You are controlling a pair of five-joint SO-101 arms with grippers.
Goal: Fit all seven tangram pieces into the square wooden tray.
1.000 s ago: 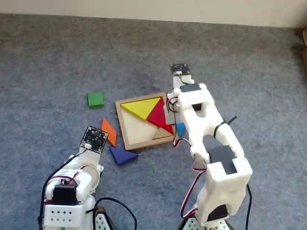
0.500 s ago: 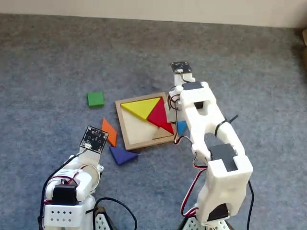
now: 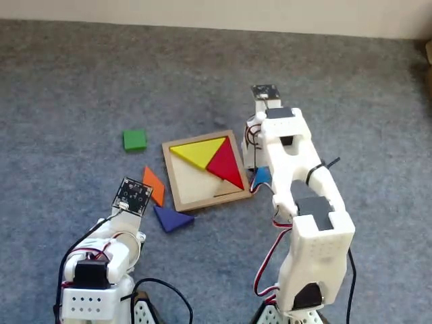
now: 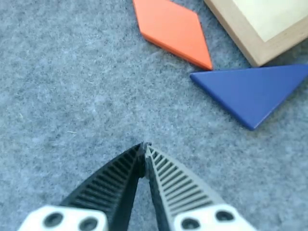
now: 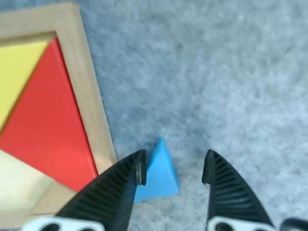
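Right gripper (image 5: 173, 168) jaws apart over small light-blue wooden triangle (image 5: 156, 175) just beside square wooden tray (image 5: 91, 106) rim; the piece sits off-centre, so closing may skid it against rim; left gripper (image 4: 146, 147) pinched together over carpet.

Tray (image 5: 89, 91): cut by the edge in both wrist views.
Light blue triangle (image 5: 159, 174): one corner behind a right gripper (image 5: 174, 166) finger; in the high view, partly under the right arm (image 3: 297, 175).
Dark blue triangle (image 4: 252, 94): tip cut off.
Orange piece (image 4: 171, 26): one corner cut off.
Yellow triangle (image 5: 19, 67): mostly out of frame, blurred.
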